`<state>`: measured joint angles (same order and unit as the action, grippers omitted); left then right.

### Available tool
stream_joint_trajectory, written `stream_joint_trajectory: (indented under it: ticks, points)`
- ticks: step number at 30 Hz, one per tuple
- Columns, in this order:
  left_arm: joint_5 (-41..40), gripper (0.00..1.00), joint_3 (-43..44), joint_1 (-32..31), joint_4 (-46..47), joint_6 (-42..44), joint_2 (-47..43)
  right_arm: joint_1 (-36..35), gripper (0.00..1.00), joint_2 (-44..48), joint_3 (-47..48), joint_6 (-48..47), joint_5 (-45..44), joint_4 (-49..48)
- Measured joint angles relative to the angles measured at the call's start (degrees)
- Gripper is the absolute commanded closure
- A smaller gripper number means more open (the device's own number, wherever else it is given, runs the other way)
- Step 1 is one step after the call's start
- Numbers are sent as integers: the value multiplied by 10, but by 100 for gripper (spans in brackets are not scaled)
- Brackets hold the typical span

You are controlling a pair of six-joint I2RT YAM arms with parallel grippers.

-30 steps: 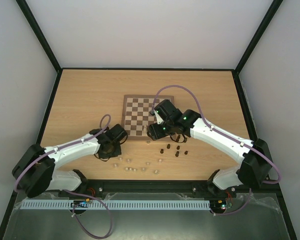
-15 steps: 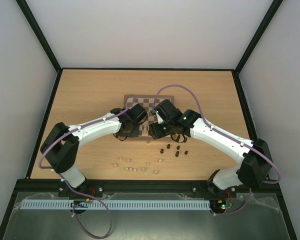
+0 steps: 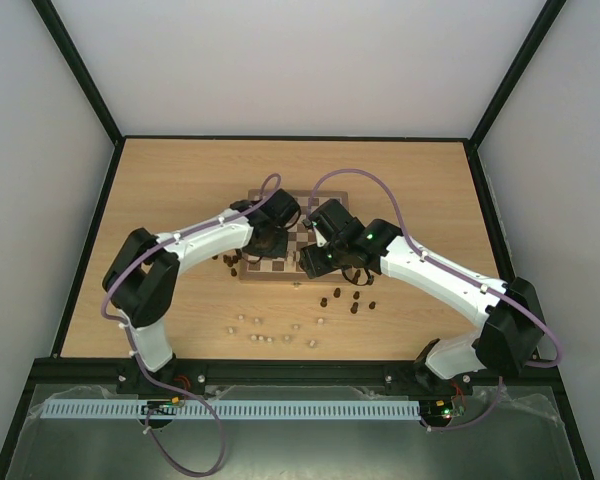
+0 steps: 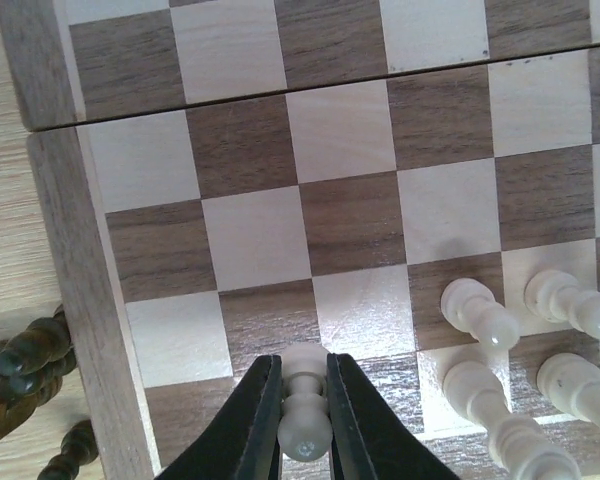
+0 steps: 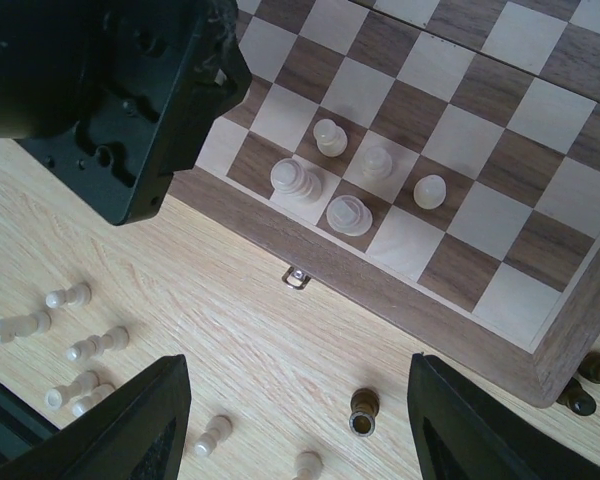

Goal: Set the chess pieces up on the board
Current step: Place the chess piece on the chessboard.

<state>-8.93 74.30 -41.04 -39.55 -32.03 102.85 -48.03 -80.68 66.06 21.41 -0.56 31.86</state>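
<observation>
While a pale cream turned wooden pawn [image 4: 305, 408] is clamped lengthwise in the left jaws, base outward, the brown-and-cream checked wooden chessboard [image 4: 242, 145] lies just beyond its base. The right jaws are held apart, empty.

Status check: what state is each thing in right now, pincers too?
Left pincer: shut on a cream piece.
Right pincer: open, empty.
Board: unfolded flat, five cream pieces standing on it.
Loose cream pieces: standing on the tabletop.
Dark pieces: on the tabletop too.
</observation>
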Motion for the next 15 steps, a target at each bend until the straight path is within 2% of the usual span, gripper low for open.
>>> stream_joint_trajectory:
  ticks: [15]
  points:
    - [32,86,19,2,17,11,36,0,39,0,0,0,-1,0]
